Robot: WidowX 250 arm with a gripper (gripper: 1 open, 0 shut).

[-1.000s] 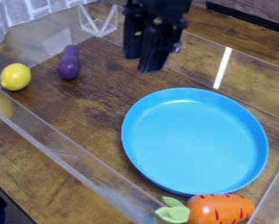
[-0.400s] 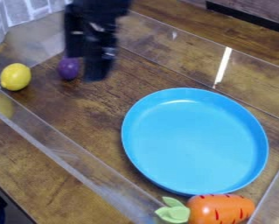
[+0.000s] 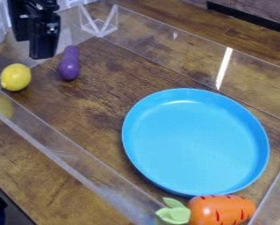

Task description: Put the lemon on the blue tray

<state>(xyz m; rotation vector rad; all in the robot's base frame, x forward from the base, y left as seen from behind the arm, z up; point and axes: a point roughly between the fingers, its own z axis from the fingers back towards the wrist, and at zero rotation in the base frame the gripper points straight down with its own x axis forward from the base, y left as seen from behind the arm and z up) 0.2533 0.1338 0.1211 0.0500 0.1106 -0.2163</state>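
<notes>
One lemon [image 3: 16,77] is apparently being approached at upper left by the hand [image 3: 39,48], seemingly unladen, fingers' spread unclear; lowering is needed next.

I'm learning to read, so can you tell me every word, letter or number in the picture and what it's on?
There are none that I can read, not on the blue tray, the toy carrot or the gripper.

Carrot [image 3: 220,211] cut off at bottom
</notes>
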